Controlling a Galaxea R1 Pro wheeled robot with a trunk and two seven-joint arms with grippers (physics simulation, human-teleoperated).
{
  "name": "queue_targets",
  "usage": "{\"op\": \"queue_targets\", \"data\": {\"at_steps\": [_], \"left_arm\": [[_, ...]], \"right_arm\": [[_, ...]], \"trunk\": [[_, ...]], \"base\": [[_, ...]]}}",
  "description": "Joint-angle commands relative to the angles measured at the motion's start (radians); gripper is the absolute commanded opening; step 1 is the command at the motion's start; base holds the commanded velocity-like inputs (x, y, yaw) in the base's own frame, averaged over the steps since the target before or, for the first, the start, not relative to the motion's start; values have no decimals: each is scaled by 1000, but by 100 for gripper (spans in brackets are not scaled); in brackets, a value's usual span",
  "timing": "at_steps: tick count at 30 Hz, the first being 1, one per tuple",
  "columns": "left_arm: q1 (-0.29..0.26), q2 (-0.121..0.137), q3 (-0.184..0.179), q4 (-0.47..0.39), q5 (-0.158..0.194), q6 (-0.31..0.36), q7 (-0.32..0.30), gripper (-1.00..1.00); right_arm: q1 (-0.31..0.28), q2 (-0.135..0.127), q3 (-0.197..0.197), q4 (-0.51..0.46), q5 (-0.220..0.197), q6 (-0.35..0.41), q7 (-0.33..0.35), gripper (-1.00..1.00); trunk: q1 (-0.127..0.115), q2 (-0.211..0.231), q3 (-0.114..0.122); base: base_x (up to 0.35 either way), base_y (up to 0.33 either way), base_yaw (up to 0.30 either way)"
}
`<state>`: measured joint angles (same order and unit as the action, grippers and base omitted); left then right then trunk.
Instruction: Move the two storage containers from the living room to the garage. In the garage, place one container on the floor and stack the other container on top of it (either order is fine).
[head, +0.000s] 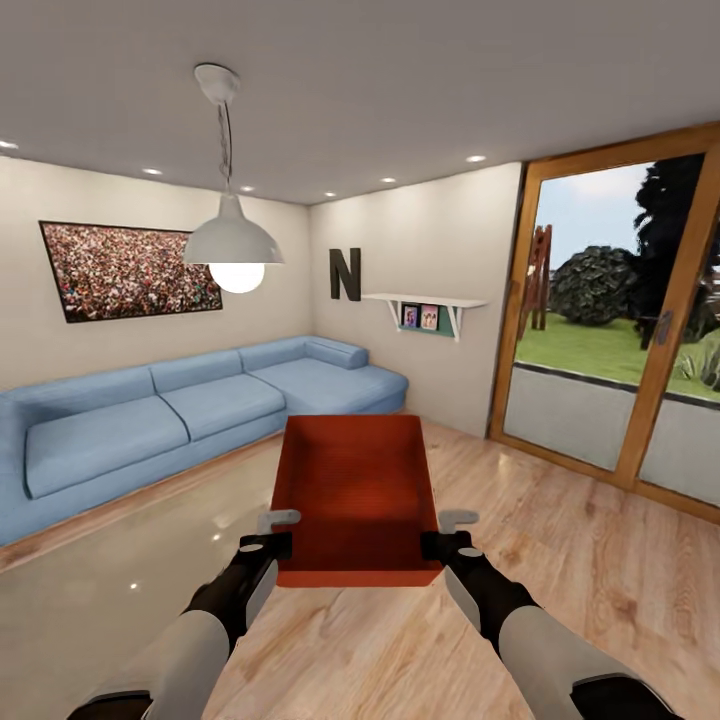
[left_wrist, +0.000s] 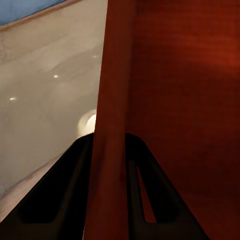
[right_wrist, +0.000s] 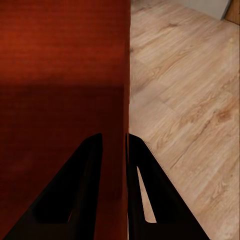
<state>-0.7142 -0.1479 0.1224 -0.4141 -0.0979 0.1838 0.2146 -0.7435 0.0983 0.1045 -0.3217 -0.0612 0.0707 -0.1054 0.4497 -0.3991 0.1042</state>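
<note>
From the head view, one storage container (head: 355, 495) rides in front of the robot, above the wood floor (head: 560, 560), left gripper (head: 268, 540) and right gripper (head: 448, 540) at its side walls, sofa (head: 180, 410) beyond. Left wrist: fingers (left_wrist: 65, 195) pinch the left wall. Right wrist: fingers (right_wrist: 75, 190) clamp the right wall. Looks light and stiff but thin-walled; rim holds suit it.

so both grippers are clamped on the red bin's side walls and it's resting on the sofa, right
Not quite. Both the left gripper and right gripper do clamp the red bin's side walls, but the head view shows it held in the air over the floor, in front of the sofa.
</note>
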Motion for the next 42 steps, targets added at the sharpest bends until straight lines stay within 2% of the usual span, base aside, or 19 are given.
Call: {"op": "queue_targets", "data": {"at_steps": [1,42], "left_arm": [[-1,-8,16,-37,-15,5,0,-100],[-1,-7,16,-36,-15,5,0,-100]], "right_arm": [[1,4,11,1,-22,6,-1,-100],[1,4,11,3,-22,6,-2,-100]], "trunk": [[0,-1,-1],[0,-1,-1]], "base": [[0,0,300],[0,0,300]]}}
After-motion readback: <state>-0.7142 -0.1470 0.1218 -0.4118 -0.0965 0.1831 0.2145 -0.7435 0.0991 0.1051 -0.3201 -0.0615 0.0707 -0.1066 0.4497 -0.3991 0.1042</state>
